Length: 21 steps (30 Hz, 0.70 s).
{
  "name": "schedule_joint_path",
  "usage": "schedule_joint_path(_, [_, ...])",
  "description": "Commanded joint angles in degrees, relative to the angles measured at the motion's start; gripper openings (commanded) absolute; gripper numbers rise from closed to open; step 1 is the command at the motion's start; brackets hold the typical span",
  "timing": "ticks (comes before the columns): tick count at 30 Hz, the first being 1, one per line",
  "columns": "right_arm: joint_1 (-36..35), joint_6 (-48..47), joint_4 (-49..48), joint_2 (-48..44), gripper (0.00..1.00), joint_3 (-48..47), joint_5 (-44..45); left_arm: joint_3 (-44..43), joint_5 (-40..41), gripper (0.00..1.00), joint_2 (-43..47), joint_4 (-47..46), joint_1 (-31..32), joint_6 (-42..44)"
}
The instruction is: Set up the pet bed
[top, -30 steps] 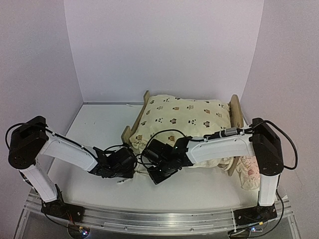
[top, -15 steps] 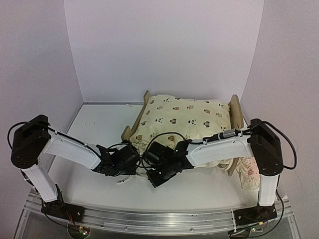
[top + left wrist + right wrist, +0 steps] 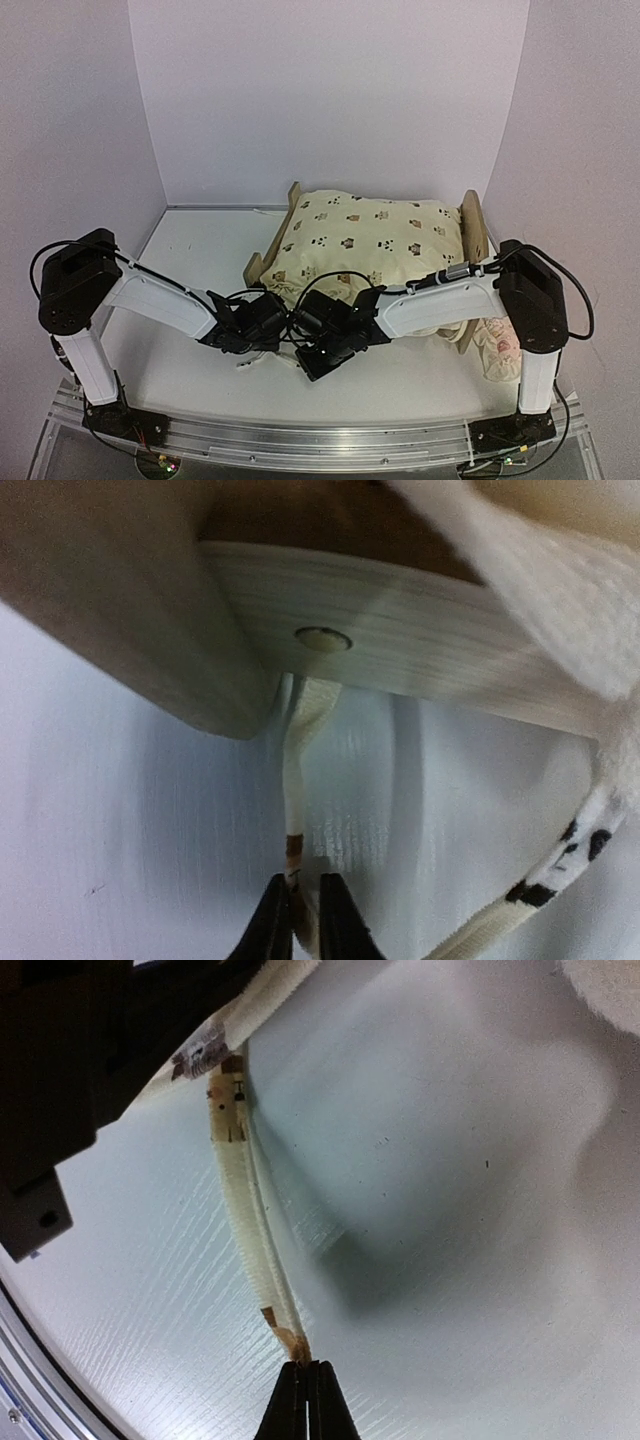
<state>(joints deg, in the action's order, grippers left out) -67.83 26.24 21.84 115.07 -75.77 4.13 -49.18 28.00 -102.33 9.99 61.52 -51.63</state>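
Note:
The light-wood pet bed (image 3: 474, 228) stands at the table's middle right, with the cream animal-print cushion (image 3: 370, 235) lying on it. Its wooden corner (image 3: 400, 640) fills the top of the left wrist view. My left gripper (image 3: 262, 318) (image 3: 297, 917) is closing on a cream tie (image 3: 296, 780) that hangs down from under that corner. My right gripper (image 3: 320, 352) (image 3: 308, 1385) is shut on the end of another cream tie (image 3: 245, 1230) just above the table. The two grippers nearly touch at the bed's near left corner. The mattress base is hidden.
A pink-patterned ruffled pillow (image 3: 500, 350) lies at the right, beside the right arm's upright. White walls close in the back and both sides. A metal rail (image 3: 320, 432) runs along the near edge. Bare white tabletop (image 3: 190, 260) lies left of the bed.
The left arm has reached further right, bringing its gripper up against the right gripper at the bed's near left corner. The right gripper has shifted slightly toward the near edge.

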Motion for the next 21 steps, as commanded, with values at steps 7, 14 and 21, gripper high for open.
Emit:
schedule_joint_path(7, [-0.3, 0.6, -3.5, -3.1, 0.00, -1.2, 4.0, 2.3, -0.5, 0.00, 3.9, -0.8, 0.1, -0.1])
schedule_joint_path(14, [-0.2, 0.0, -6.6, -2.1, 0.00, -4.9, 5.8, 4.5, -0.4, 0.00, 9.9, -1.7, 0.1, 1.7])
schedule_joint_path(21, [-0.1, 0.7, -10.1, -1.1, 0.00, -6.9, 8.5, 6.0, -0.5, 0.00, 13.3, -2.4, 0.1, 2.5])
